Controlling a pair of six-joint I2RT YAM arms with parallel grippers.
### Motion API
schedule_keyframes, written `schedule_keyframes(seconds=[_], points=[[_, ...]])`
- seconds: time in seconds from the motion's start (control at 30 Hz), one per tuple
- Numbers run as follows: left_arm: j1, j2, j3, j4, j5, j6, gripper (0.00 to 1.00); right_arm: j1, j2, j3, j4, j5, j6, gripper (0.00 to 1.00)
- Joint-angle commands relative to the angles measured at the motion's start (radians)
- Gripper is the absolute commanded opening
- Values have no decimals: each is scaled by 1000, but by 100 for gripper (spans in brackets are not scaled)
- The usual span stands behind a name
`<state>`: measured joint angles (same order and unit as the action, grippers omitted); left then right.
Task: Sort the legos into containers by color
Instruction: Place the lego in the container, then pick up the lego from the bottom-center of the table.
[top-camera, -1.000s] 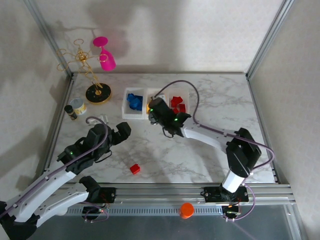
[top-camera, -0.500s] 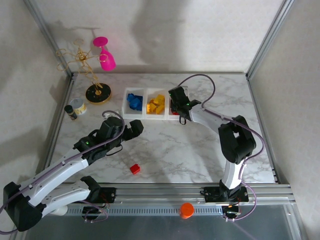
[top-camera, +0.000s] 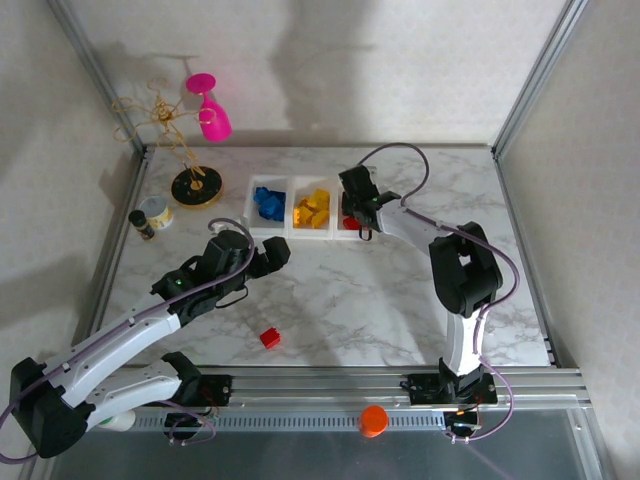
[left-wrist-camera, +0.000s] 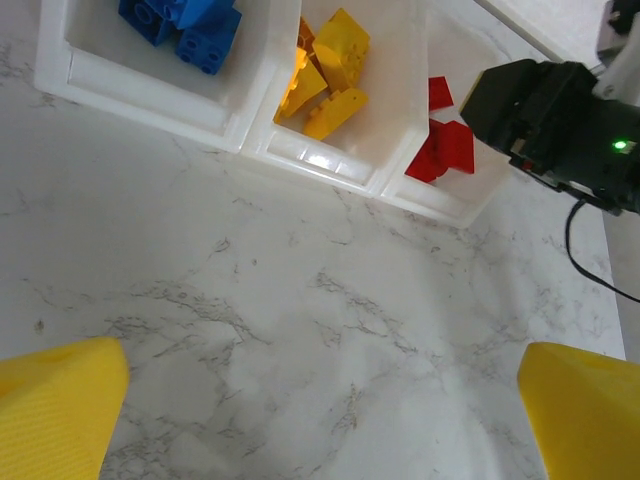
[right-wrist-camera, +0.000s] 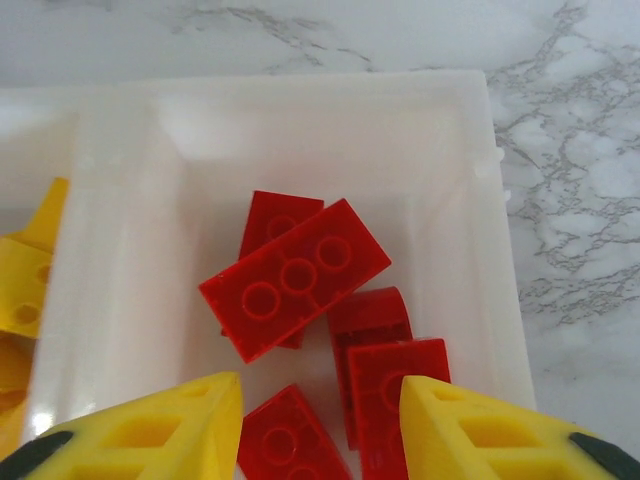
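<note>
Left end effector (top-camera: 272, 257) spread wide, empty. Loose red lego (top-camera: 269, 338) on tabletop (top-camera: 400, 295) lies straight nearward of it, so left arm is nearer; long axis unreadable. Right end effector (right-wrist-camera: 320, 420) parted, empty, above right bin of containers (right-wrist-camera: 300, 100).

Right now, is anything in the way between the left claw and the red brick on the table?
No, nothing visible is. Only bare table lies between the open left gripper and the lone red brick.
</note>
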<state>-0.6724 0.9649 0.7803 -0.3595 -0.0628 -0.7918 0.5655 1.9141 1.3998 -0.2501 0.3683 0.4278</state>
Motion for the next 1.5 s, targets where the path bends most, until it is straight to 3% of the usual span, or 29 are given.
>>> schedule_keyframes(seconds=[0.0,0.2,0.57,1.03,1.47], points=[[8,-18,45,-12,-21,11,100,36,-113,-24,-13,-17,-24,48],[9,-81,41,-58,-52,-1,100,123,-251,-136,-24,-42,-19,55],[10,-215,-10,-222,-104,-61,100,439,-372,-335,-1,-112,42,66],[11,-356,-22,-432,-164,-181,100,762,-209,-381,167,-146,94,78],[11,-407,-44,-483,-196,-220,100,861,-32,-305,146,-111,111,81]])
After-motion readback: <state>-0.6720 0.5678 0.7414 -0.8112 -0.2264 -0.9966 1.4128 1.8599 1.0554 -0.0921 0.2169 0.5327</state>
